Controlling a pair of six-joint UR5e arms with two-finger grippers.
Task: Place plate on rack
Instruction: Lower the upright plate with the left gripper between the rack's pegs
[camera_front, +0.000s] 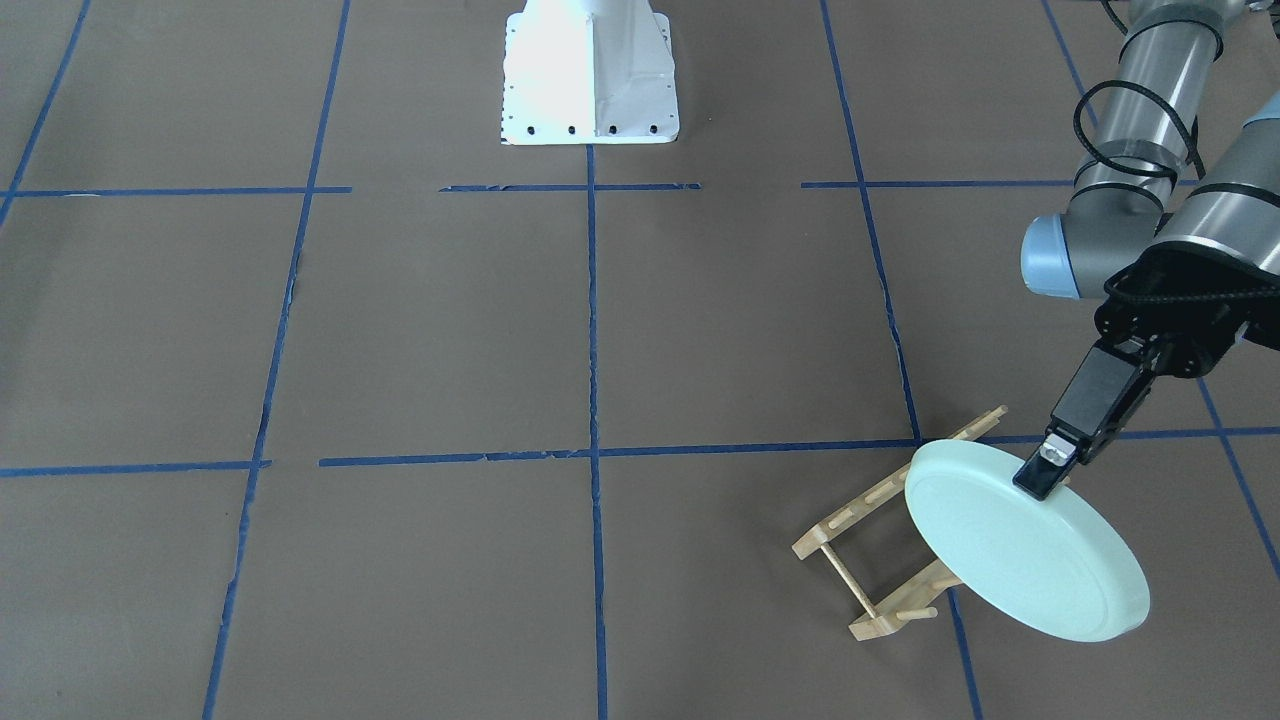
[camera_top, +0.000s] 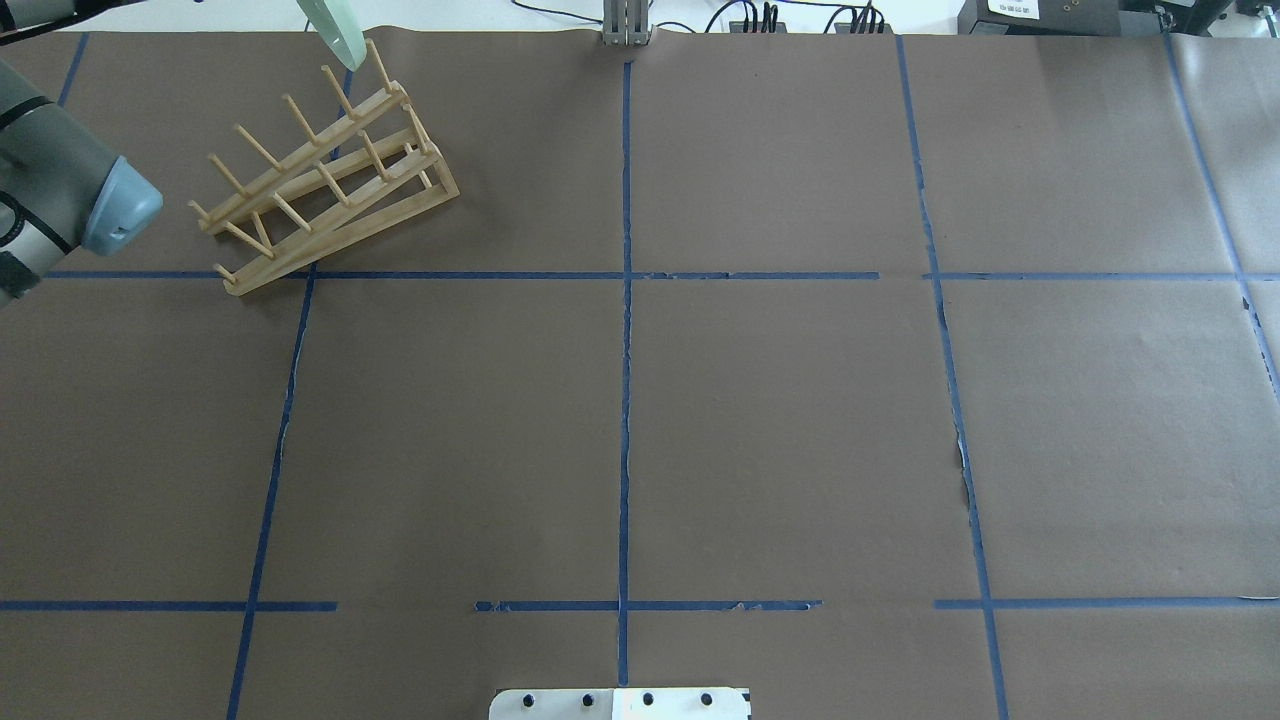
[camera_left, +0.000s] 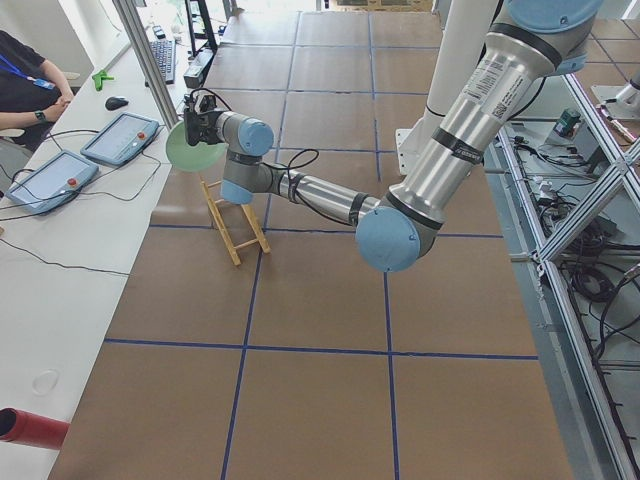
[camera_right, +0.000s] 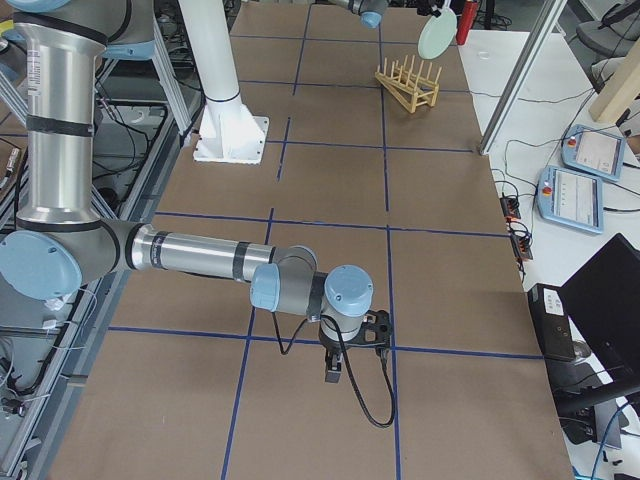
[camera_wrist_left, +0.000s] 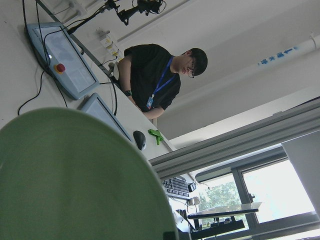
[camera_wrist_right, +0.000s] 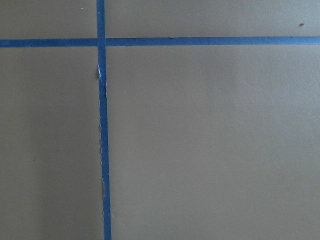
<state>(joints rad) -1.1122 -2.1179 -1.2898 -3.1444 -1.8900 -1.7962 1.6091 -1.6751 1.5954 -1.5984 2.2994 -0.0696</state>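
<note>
Plate (camera_front: 1020, 550) held by the left gripper (camera_front: 1048, 470) over the rack (camera_front: 850, 515), not yet set in it.

The brown tabletop (camera_front: 450, 330) is marked off in a grid of blue tape. The left arm (camera_left: 450, 140) stretches to the far left corner, and the right arm (camera_right: 190, 250) hangs low over bare paper well apart from it. The pale green plate is tilted on edge in the air, over the rack's end farthest from the robot. It seems clear of the pegs, though the angle makes that hard to confirm. The wooden rack sits at a slant on the tabletop. The left gripper is clamped on the plate's upper rim. The right gripper (camera_right: 334, 372) points down, and I cannot tell whether its fingers are apart or together.
</note>
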